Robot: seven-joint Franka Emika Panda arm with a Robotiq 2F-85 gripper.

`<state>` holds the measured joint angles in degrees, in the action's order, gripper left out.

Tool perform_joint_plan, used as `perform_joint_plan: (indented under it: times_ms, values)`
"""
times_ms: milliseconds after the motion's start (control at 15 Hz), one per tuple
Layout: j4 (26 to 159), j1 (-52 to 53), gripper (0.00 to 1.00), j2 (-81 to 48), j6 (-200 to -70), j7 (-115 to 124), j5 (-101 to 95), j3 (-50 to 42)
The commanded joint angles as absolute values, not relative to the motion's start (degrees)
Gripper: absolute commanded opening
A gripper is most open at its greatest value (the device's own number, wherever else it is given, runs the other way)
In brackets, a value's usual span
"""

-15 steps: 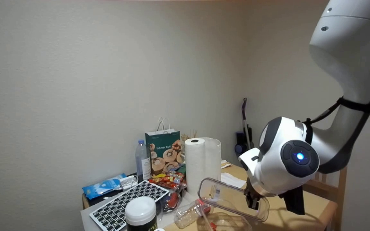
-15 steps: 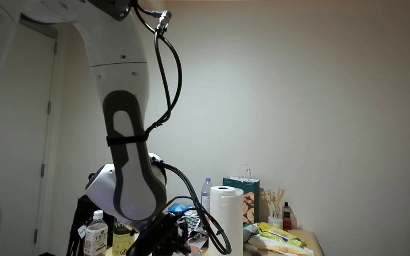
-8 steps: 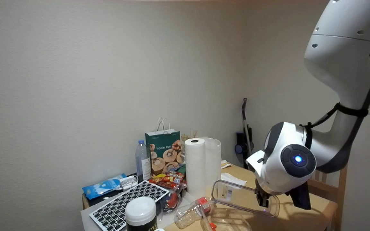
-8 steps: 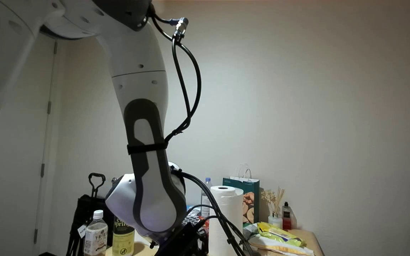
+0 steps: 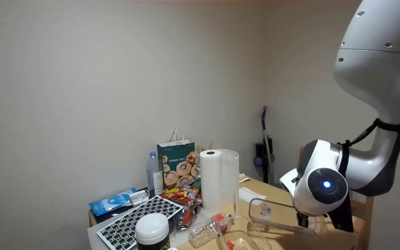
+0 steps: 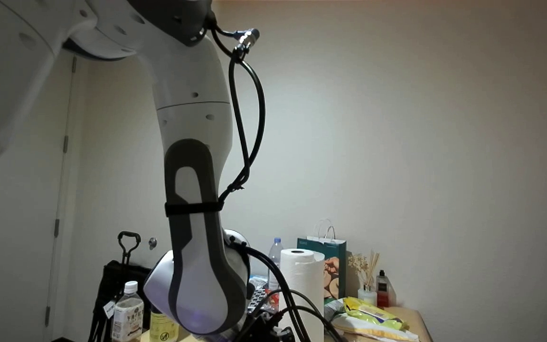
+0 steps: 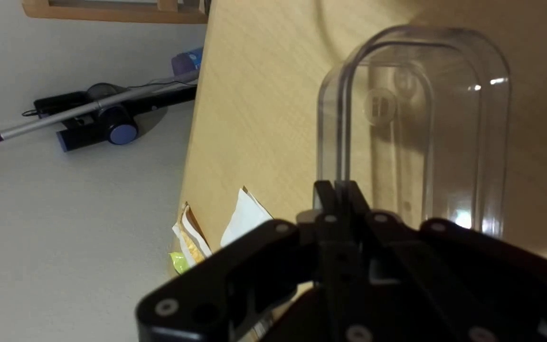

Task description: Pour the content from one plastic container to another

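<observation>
My gripper (image 5: 303,220) is shut on the near rim of a clear boxy plastic tub (image 5: 280,215) and holds it over the right part of the table, its open side tilted toward the camera. In the wrist view, the fingers (image 7: 342,192) pinch the rim of the tub (image 7: 454,142), and I see no content in it. A second clear plastic container (image 5: 243,238) stands on the table left of the held tub, with a small red item (image 5: 230,245) in it; its lower part is cut off by the frame. In an exterior view, the arm hides the gripper's tips and both containers.
A clear bottle with a red label (image 5: 207,232) lies beside the second container. A paper-towel roll (image 5: 211,180), snack bags (image 5: 186,196), a checkered board (image 5: 141,222) and a white-lidded jar (image 5: 152,229) stand left. A paper (image 5: 252,195) lies behind. Bottles (image 6: 128,311) stand near the arm.
In an exterior view, the gripper and the held tub have moved right, away from the second container, which now shows more fully. The grip on the tub is unchanged.
</observation>
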<state>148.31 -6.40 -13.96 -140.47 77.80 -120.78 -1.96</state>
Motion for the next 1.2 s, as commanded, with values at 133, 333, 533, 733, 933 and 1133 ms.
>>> perform_joint_plan:
  times_ms: [133,333,533,733,933,1133]
  values:
    - [144.9,-10.3,0.05,-16.9,-148.1,77.0,-120.5,-2.6]
    - [143.8,-13.6,0.05,-17.5,-149.7,74.2,-116.0,-5.2]
    - [144.6,-16.1,0.05,-16.1,-150.0,68.1,-105.4,-7.7]
    - [145.0,-17.4,0.05,-17.2,-149.9,58.5,-90.7,-8.6]
    - [144.5,-14.3,0.05,-16.5,-146.5,56.6,-81.2,-7.3]
    - [144.0,-13.7,0.06,-17.7,-148.2,57.3,-82.4,-8.3]
